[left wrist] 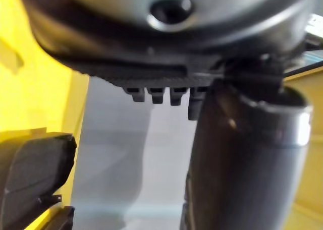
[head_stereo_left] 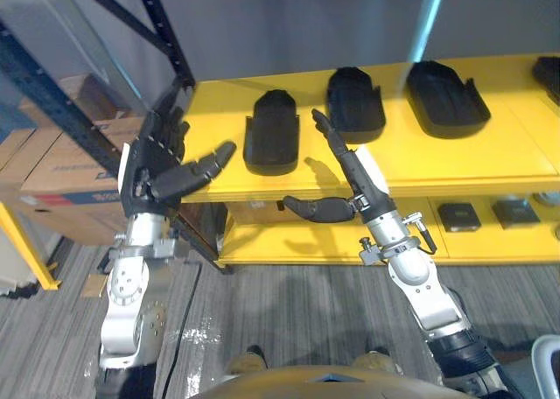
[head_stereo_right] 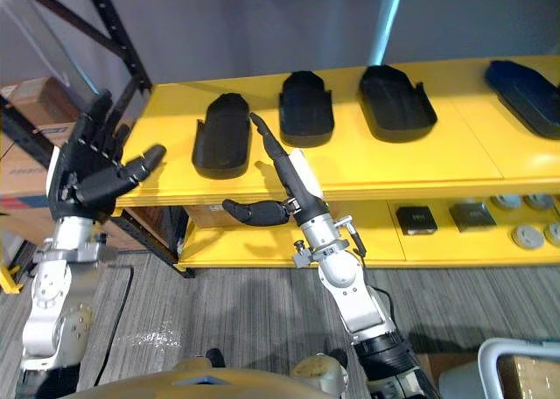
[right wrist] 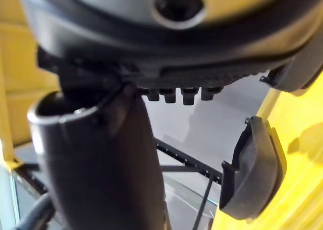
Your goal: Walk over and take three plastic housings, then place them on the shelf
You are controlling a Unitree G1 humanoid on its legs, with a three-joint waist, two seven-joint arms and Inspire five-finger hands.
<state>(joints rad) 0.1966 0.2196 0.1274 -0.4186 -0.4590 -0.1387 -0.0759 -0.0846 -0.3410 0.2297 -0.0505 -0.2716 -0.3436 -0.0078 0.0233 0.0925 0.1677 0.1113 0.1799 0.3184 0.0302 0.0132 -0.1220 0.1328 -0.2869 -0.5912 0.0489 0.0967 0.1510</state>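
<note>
- left hand (head_stereo_left: 156, 167) is hanging raised by the left end of the shelf (head_stereo_left: 490, 158), fingers spread straight, thumb out, holding nothing
- right hand (head_stereo_left: 360, 182) is reaching over the shelf's front edge, fingers straight, thumb sticking sideways, empty
- three black plastic housings are lying in a row on the yellow top level: left housing (head_stereo_left: 271, 132), middle housing (head_stereo_left: 354, 101), right housing (head_stereo_left: 446, 97)
- right fingertips are pointing between left and middle housing; contact with the shelf surface: cannot tell
- fourth housing (head_stereo_right: 529, 88), dark blue, is getting cut off at the picture edge
</note>
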